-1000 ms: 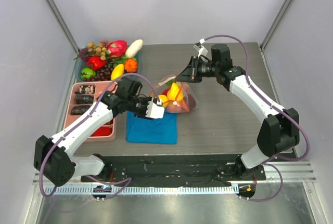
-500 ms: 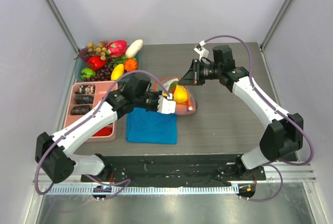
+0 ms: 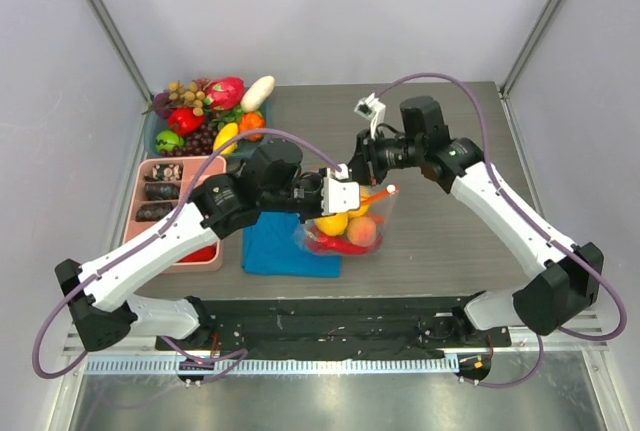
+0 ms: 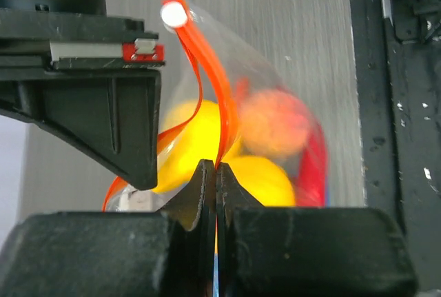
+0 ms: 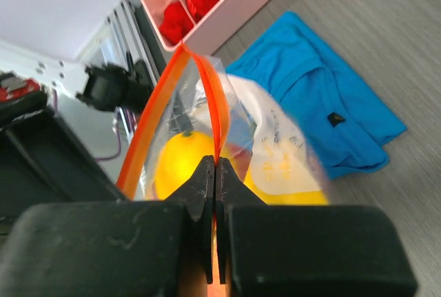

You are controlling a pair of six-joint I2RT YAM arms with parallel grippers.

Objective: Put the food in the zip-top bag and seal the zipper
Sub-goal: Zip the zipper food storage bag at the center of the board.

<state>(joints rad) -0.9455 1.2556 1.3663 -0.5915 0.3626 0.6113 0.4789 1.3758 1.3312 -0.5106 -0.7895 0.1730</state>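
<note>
The clear zip-top bag (image 3: 350, 228) hangs upright above the table, held between my two grippers. Inside it are a yellow lemon (image 3: 331, 223), a pink peach (image 3: 365, 232) and a red piece (image 3: 338, 245). My left gripper (image 3: 358, 199) is shut on the orange-red zipper (image 4: 215, 94), whose white end (image 4: 173, 14) sticks up. My right gripper (image 3: 366, 177) is also shut on the zipper (image 5: 212, 97), just beside the left one. Between the two grips the zipper's two strips stand apart, so the mouth is open there. The lemon also shows in the right wrist view (image 5: 180, 162).
A teal tray (image 3: 152, 129) piled with more toy fruit stands at the back left. The pink divided tray (image 3: 136, 213) lies in front of it. The blue folded cloth (image 3: 272, 247) lies on the table just left of and under the bag.
The bag hung from my right gripper, by the cloth; now both grippers hold it lifted by the zipper, nearer and to the right, with the food sunk to its bottom.
</note>
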